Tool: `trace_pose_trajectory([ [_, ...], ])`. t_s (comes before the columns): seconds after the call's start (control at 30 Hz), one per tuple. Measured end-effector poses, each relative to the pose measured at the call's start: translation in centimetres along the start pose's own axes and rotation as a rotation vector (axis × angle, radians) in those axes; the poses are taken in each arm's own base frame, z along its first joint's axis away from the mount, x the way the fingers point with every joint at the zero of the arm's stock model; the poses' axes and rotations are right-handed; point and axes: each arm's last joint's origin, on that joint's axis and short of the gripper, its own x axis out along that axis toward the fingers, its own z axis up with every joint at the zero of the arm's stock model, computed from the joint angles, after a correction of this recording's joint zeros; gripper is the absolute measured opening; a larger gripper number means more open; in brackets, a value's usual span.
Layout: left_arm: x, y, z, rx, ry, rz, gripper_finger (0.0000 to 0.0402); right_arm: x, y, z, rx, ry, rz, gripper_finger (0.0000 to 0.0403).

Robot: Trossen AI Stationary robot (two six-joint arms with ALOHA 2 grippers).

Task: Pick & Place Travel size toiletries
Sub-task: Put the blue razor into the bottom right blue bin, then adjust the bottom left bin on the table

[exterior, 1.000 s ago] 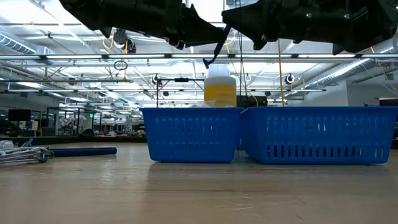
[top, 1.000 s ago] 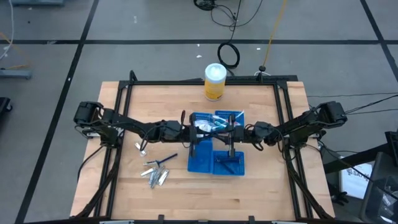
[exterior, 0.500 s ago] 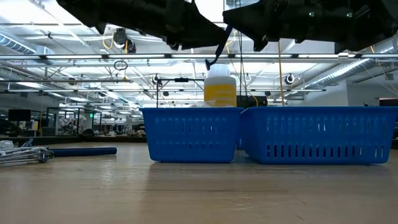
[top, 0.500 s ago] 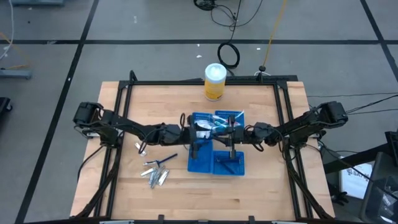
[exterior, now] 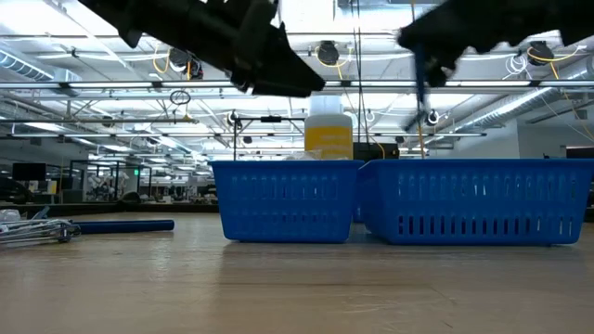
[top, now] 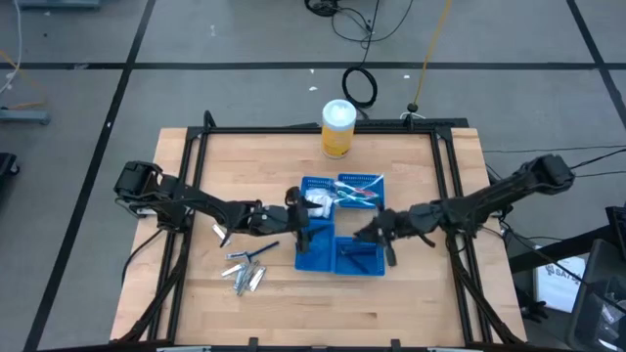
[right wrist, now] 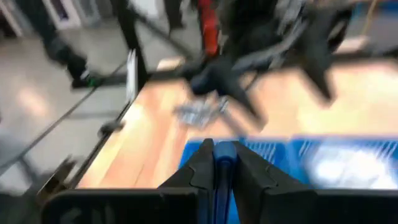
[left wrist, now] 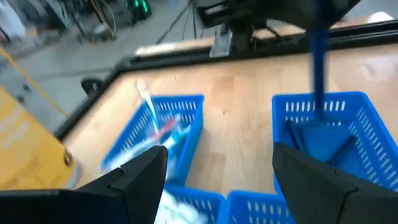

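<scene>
Blue mesh trays stand together at the table's middle. The far left one holds white toiletries and the far right one thin toothbrushes. My right gripper is above the near right tray, shut on a dark blue razor-like stick. My left gripper stands open at the trays' left side, nothing between its fingers. Silvery tubes and another dark blue stick lie on the wood to the trays' left. My right gripper pinches the dark blue stick's upper end between its two fingers. The fingers reach in nearly level from the table's right and lie across the stick. The stick hangs almost upright below them, its lower end above the near right tray and clear of it.
A tall yellow canister with a white lid stands at the far edge behind the trays. A black frame runs around the table top. Bare wood lies between the trays and the near edge.
My right gripper has carried the dark blue stick from over the far trays toward the table's near edge and right. The stick, slanted before, now hangs almost upright. My left gripper has opened and drawn back slightly toward the table's left.
</scene>
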Motion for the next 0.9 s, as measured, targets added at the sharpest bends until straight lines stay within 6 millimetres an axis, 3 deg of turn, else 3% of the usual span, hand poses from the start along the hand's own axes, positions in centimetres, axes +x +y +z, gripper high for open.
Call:
trace_pose_trajectory([
  [0.23, -0.1, 0.0, -1.2, -0.083, 0.117, 0.0, 0.0265, -0.9, 2.2, -2.6, 0.047, 0.243, 0.055, 0.0036],
  [0.57, -0.1, -0.1, -1.6, -0.237, 0.159, 0.01, 0.0253, -1.1, 2.8, -2.9, 0.055, 0.262, 0.072, 0.0047],
  [0.9, -0.1, -0.1, -1.6, -0.248, 0.158, 0.012, 0.0254, -1.0, 2.8, -3.0, 0.065, 0.263, 0.061, 0.0185],
])
